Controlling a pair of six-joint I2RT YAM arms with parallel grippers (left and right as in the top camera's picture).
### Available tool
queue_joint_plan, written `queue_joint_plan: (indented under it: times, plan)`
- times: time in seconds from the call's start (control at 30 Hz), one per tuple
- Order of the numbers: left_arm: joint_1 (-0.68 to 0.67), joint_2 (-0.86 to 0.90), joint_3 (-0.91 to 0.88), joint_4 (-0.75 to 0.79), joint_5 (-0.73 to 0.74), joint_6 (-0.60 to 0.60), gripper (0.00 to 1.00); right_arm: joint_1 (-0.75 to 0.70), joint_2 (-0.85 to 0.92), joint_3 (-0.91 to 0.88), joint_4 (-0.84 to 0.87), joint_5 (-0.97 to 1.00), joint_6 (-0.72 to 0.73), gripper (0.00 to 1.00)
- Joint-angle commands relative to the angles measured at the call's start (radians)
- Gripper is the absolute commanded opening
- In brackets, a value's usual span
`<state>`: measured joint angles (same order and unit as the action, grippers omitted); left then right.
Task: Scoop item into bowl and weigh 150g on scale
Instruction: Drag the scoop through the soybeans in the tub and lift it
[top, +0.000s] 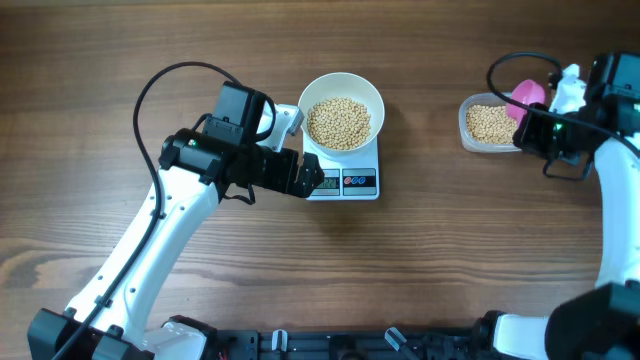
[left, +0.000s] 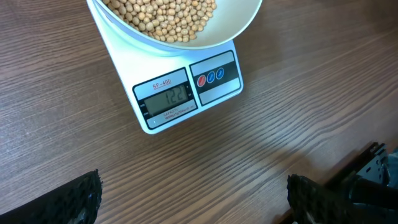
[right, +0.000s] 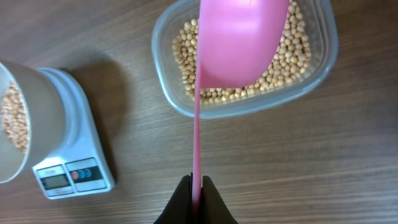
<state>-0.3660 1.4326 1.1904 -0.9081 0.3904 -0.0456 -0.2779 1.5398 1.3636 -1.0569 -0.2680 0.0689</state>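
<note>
Many beans (top: 338, 122): a good heap already lies in the bowl (top: 376, 96); more lie in the clear container (right: 163, 87), well apart to the right.
Bowl: upright on the scale (left: 186, 93), covering most of its platform.
Display (left: 166, 99): seems to read 122, so short of the target as far as I can read it.
Left gripper (left: 196, 208): fingers spread wide, holding nothing, hovering at the left edge of the scale.
Right gripper (right: 198, 202): pinched together on the thin handle of the pink scoop (right: 239, 40).
Scoop: its cup hangs over the container's beans; whether it is loaded I cannot tell.
Done: most of the scooping, by the look of it.
Left: probably one or two small loads carried to the bowl, then trimming to the target weight.
</note>
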Motion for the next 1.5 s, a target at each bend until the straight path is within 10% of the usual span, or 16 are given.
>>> queue_joint_plan:
  times: [0.0,1.47]
  plan:
    - [0.000,0.005,0.005,0.002,0.010,0.015,1.00,-0.001,0.029,-0.001,0.043,0.008,-0.041,0.04]
    - [0.000,0.005,0.005,0.002,0.010,0.015,1.00,0.189,0.163,-0.096,0.130,0.482,-0.065,0.05]
